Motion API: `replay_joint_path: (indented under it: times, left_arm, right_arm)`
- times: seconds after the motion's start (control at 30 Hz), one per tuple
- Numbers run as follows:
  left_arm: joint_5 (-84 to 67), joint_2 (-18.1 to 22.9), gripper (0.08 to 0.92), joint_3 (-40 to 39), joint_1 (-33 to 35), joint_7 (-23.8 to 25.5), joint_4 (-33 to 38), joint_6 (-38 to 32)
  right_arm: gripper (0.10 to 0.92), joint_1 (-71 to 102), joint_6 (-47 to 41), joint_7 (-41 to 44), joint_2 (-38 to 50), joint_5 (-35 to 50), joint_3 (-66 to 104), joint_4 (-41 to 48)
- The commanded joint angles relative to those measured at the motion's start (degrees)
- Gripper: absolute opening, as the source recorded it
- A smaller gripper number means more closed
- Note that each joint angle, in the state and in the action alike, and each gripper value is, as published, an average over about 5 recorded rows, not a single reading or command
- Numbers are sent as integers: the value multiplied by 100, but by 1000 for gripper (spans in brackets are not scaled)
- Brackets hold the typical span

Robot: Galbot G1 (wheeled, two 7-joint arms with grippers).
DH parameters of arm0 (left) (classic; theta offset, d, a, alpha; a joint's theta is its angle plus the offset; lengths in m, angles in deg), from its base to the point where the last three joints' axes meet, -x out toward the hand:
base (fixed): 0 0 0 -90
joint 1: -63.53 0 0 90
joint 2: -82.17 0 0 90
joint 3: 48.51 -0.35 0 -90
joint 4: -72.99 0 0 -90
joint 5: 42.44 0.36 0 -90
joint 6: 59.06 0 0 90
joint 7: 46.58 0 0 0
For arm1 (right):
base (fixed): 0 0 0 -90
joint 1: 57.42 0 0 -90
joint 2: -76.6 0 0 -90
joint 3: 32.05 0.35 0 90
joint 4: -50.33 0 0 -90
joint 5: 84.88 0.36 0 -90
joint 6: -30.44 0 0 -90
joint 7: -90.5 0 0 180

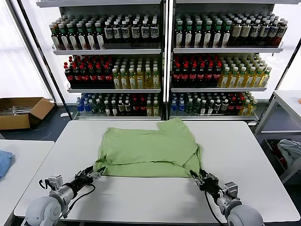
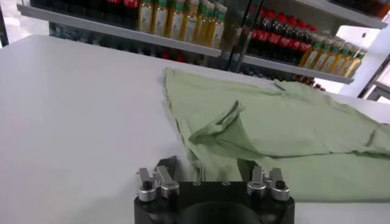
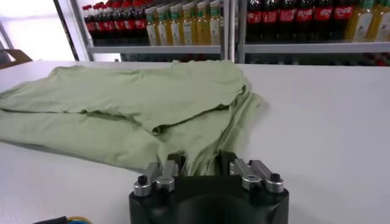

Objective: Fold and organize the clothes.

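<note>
Here: a big white table [image 1: 244, 155] with one piece of clothing on it.
Shirt: the light green shirt [image 1: 148, 150] lies flat in the middle of the table, partly folded over itself, with a sleeve sticking out at the far side.
Shirt edge: the near edge runs straight across, close to both robot hands.
Left gripper: the left gripper [image 1: 98, 173] is low on the table at the shirt's near left corner. In its wrist view [image 2: 207, 171] the cloth runs in between the two fingers. I cannot tell if the fingers have pinched it.
Right gripper: the right gripper [image 1: 196, 176] is low at the shirt's near right corner. In its wrist view [image 3: 201, 161] the green cloth sits between the fingers. I cannot tell if they are squeezing it.
Arms: both arms reach in from the near side of the table, one on each side.
Behind: tall shelves [image 1: 162, 49] full of drink bottles [image 1: 117, 77] stand past the table.
Floor: a brown cardboard box [image 1: 21, 112] sits on the left.
Side table: something blue, a blue cloth [image 1: 3, 162], lies on another table at the left.
</note>
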Motion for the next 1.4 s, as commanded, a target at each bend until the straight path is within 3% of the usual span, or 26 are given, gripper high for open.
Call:
replay_joint_path:
  times: [0.03, 0.17, 0.57, 1.03, 1.2, 1.4]
  left_arm:
    - [28, 23, 541, -10, 13, 8, -39, 27]
    - [29, 4, 420, -17, 59, -15, 4, 28]
    - [244, 54, 102, -19, 377, -538, 534, -11]
    - [669, 296, 87, 1064, 2369, -630, 2379, 260]
    - [812, 550, 87, 1481, 3172, -577, 2809, 371]
    - [1055, 707, 87, 1708, 3674, -464, 3084, 388]
  right_arm:
    - [256, 48, -34, 7, -1, -22, -8, -25]
    - [170, 71, 36, 93, 36, -14, -13, -46]
    - [159, 477, 146, 297, 268, 161, 165, -447]
    - [159, 2405, 161, 403, 462, -124, 875, -1712]
    - [159, 3007, 257, 417, 411, -294, 1035, -2034]
    - [160, 3257, 94, 171, 340, -265, 1104, -2290]
